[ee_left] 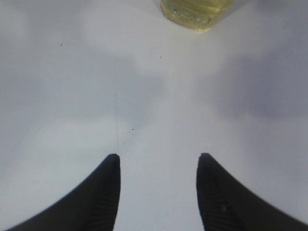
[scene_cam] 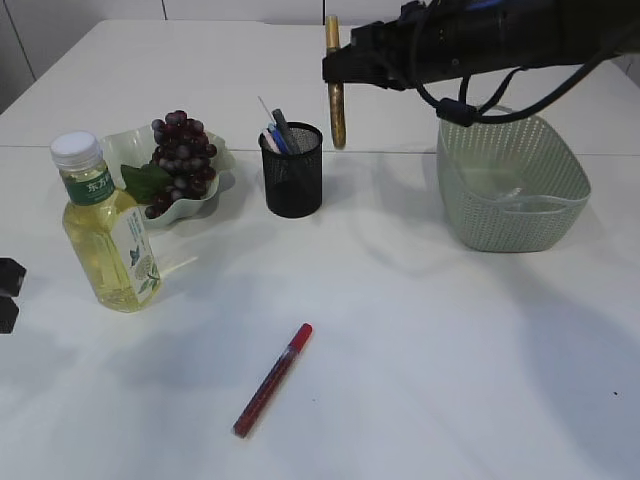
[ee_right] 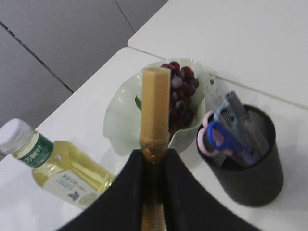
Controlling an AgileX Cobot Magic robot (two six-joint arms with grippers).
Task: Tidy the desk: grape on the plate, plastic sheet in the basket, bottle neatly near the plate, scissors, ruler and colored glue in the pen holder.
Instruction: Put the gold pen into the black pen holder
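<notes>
My right pincer (ee_right: 155, 156) was closed narrowly on a gold glue pen (scene_cam: 335, 85), which hung upright from it above the counter (scene_cam: 420, 340), just right of the black mesh pen holder (scene_cam: 292, 172) and above its rim level. In my right wrist view the pen's pale cap end pointed away between the two dark fingers (ee_right: 120, 192), with the pen holder below and to the right, scissors (ee_right: 216, 137) and a ruler (ee_right: 245, 122) standing in it.

My left pincer (ee_left: 156, 166) stood about half open with nothing between its fingertips, low over bare counter, the base of the bottle (ee_left: 195, 12) well ahead of it.

The grapes (scene_cam: 180, 160) lay on the pale green plate (scene_cam: 215, 195) left of the pen holder. The bottle stood upright in front of the plate, near it. A red glue pen (scene_cam: 273, 380) lay flat on the counter, well apart from the holder. The green basket (scene_cam: 510, 185) sat at the right with a clear plastic sheet (scene_cam: 495, 185) inside.
</notes>
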